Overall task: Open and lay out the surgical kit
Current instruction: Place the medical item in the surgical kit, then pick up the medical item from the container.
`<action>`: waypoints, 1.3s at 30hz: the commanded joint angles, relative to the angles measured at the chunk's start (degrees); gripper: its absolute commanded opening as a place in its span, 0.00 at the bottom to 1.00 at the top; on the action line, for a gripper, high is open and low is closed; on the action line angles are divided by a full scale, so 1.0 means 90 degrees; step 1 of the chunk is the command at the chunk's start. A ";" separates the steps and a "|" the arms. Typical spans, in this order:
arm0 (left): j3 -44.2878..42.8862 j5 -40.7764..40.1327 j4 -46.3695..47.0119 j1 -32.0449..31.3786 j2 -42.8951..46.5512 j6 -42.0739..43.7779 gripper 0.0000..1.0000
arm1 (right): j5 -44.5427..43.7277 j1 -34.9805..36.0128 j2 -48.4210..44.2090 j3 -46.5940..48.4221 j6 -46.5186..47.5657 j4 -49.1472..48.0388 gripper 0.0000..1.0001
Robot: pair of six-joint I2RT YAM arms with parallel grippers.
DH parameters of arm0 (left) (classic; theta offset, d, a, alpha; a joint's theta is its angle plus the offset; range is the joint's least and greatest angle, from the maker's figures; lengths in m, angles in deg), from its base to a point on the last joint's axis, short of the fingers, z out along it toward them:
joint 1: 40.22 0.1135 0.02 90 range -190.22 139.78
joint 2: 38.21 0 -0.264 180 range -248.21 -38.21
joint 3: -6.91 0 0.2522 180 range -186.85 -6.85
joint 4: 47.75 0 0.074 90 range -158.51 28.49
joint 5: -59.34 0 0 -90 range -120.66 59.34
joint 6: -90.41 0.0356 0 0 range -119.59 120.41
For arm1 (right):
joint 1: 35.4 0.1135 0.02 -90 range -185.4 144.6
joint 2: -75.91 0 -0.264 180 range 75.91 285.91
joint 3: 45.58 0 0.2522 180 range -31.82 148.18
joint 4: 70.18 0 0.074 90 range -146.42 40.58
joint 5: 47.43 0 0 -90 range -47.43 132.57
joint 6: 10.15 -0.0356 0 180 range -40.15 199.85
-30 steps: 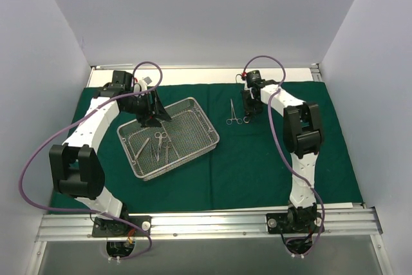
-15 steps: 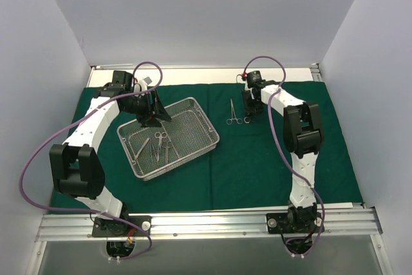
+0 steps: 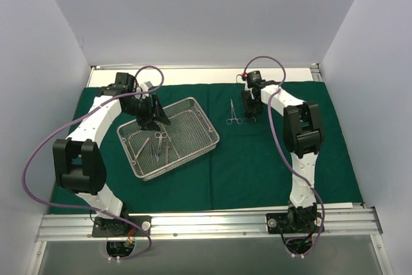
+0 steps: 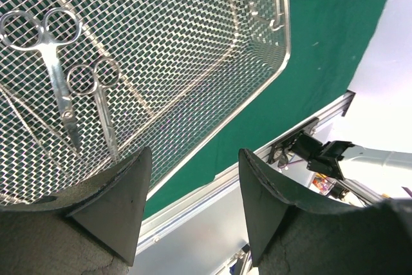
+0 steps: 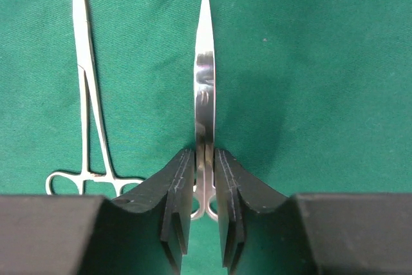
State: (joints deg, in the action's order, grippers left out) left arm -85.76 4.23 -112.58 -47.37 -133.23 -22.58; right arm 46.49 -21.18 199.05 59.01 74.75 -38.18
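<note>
The dark green cloth (image 3: 257, 159) lies spread flat on the table. The silver wire-mesh tray (image 3: 193, 109) sits on its left half with several steel instruments (image 3: 158, 144) inside. My left gripper (image 3: 152, 118) hangs open and empty over the tray's far left part. In the left wrist view its gripper (image 4: 193, 185) shows two scissor-handled instruments (image 4: 96, 94) on the mesh (image 4: 193, 43). My right gripper (image 5: 205, 159) is shut on a pair of scissors (image 5: 205, 88), held flat just over the cloth (image 5: 309, 62). Slim forceps (image 5: 87, 94) lie flat just left of it, also in the top view (image 3: 232, 113).
An aluminium rail (image 3: 206, 220) runs along the near edge, and another rail (image 3: 206, 67) along the back. White walls close in the left, right and back. The green cloth right of the tray and in front of the right gripper is bare.
The left arm's elbow has shifted slightly up and its gripper a touch toward the tray. The right arm has not visibly moved, but the scissors' handles have shifted slightly right.
</note>
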 commanded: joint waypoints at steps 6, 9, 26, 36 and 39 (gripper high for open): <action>-0.0363 -0.0468 -0.0361 -0.0210 -0.0164 0.0200 0.65 | 0.0013 -0.0027 0.0059 0.0006 -0.0116 0.0161 0.29; -0.0450 -0.0964 -0.0526 -0.0386 -0.0281 0.0181 0.62 | -0.0064 -0.0017 -0.0028 0.0103 -0.0155 0.0239 0.31; -0.0285 -0.4072 -0.1064 -0.1626 -0.1141 -0.0688 0.51 | -0.0212 0.0168 -0.3270 -0.0471 -0.0829 0.1089 0.48; 0.0204 -0.4492 -0.0400 -0.1958 -0.1463 -0.1098 0.45 | 0.0130 0.0168 -0.4238 -0.1498 -0.0752 0.0971 0.48; 0.0204 -0.4648 -0.0429 -0.1988 -0.1308 -0.1264 0.44 | 0.0179 0.0168 -0.4355 -0.1547 -0.0683 0.0981 0.48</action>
State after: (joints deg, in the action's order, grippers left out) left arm -83.31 -34.96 -118.33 -64.79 -146.39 -31.47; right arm 47.13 -19.76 163.48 45.28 67.97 -29.44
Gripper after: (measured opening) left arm 0.442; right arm 0.477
